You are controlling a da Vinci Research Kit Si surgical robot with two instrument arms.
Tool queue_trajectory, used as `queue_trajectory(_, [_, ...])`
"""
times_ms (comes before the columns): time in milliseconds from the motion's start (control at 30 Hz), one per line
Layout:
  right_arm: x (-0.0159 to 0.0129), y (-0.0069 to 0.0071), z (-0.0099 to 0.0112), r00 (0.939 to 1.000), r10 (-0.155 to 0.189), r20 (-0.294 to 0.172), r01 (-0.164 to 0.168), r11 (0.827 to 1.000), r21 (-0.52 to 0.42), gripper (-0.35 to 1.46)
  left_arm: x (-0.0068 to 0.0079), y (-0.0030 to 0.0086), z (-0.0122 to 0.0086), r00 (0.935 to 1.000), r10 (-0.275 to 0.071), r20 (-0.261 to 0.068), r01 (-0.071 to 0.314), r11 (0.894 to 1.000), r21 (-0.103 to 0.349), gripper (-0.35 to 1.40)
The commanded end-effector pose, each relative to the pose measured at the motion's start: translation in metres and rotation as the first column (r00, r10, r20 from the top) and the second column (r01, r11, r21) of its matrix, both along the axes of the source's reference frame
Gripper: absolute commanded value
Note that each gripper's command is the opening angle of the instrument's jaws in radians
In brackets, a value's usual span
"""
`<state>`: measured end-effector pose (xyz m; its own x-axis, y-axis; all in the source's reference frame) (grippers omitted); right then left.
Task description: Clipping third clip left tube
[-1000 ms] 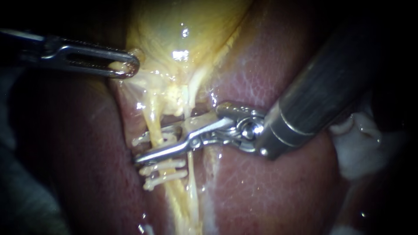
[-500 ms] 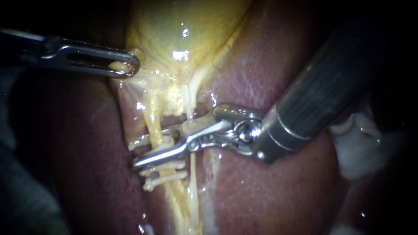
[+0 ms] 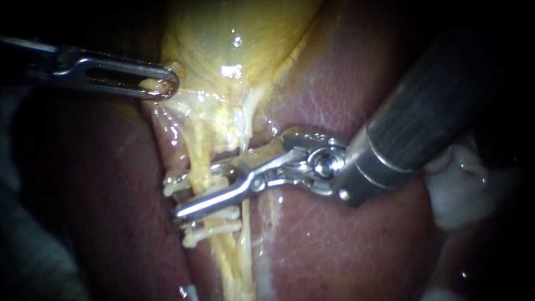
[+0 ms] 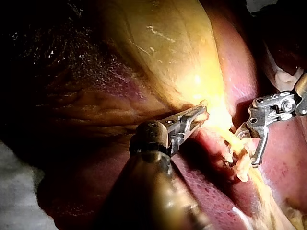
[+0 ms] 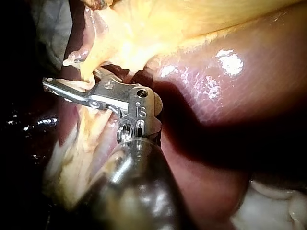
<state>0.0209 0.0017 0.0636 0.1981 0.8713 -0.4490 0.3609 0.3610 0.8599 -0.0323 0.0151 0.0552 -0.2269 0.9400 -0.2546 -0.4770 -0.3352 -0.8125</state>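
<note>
My right instrument (image 3: 174,198) comes in from the upper right, its jaws straddling the yellow left tube (image 3: 198,153) with a white clip (image 3: 170,187) held between them. Just below on the same tube sit two white clips (image 3: 214,213), and the lower jaw almost touches the upper one. My left instrument (image 3: 161,86) is shut on the edge of the gallbladder (image 3: 234,39), holding it taut. In the left wrist view its jaws (image 4: 198,114) pinch yellow tissue, with the right instrument (image 4: 242,148) ahead. The right wrist view shows its jaws (image 5: 67,82) across the tube (image 5: 88,72).
The liver (image 3: 334,245) lies under and on both sides of the tubes. A thinner pale right tube (image 3: 244,214) runs beside the left one, behind the right instrument's jaws. White gauze (image 3: 462,189) lies at the far right.
My right instrument's jaws have slipped slightly down the left tube towards the two placed clips, tugging the tube a little. The left instrument has not moved.
</note>
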Motion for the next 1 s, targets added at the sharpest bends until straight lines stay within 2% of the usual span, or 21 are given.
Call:
queue_trajectory(33, [0.0,0.0003,-0.0002,1.0,0.009,-0.002,-0.009,1.0,0.004,0.46,0.0,0.0,0.0,1.0,0.0,0.0,0.0,1.0,0.0,-0.35])
queue_trajectory(200, [0.0,0.0013,-0.0009,0.9997,0.023,-0.005,-0.023,1.0,0.015,0.46,0.0,0.0,0.0,1.0,0.0,0.0,0.0,1.0,0.0,-0.35])
queue_trajectory(300, [-0.0001,0.0014,-0.0011,0.9997,0.025,-0.008,-0.025,1.0,0.017,0.45,0.0,0.0,0.0,1.0,0.0,0.0,0.0,1.0,0.0,-0.35])
queue_trajectory(433, [-0.0001,0.0008,-0.0007,0.9998,0.02,-0.006,-0.02,1.0,0.012,0.45,0.0,0.0,0.0,1.0,0.0,0.0,0.0,1.0,0.0,-0.35])
queue_trajectory(533, [0.0,0.0,0.0,0.9988,-0.013,0.046,0.014,1.0,-0.019,0.45,0.0,0.0,0.0,1.0,0.0,0.0,0.0,1.0,0.0,-0.35])
queue_trajectory(600, [0.0,-0.0004,0.0006,0.9977,-0.024,0.064,0.026,0.999,-0.031,0.45,0.0,0.0,0.0,1.0,0.0,0.0,0.0,1.0,0.0,-0.35])
queue_trajectory(733, [-0.0004,-0.0008,0.0019,0.9967,-0.027,0.077,0.031,0.999,-0.042,0.45,0.0,0.0,0.0,1.0,0.0,0.0,0.0,1.0,0.0,-0.35])
queue_trajectory(1000, [-0.0007,-0.0006,0.0022,0.9968,-0.023,0.076,0.026,0.999,-0.042,0.45,0.0,0.0,0.0,1.0,0.0,0.0,0.0,1.0,0.0,-0.35])
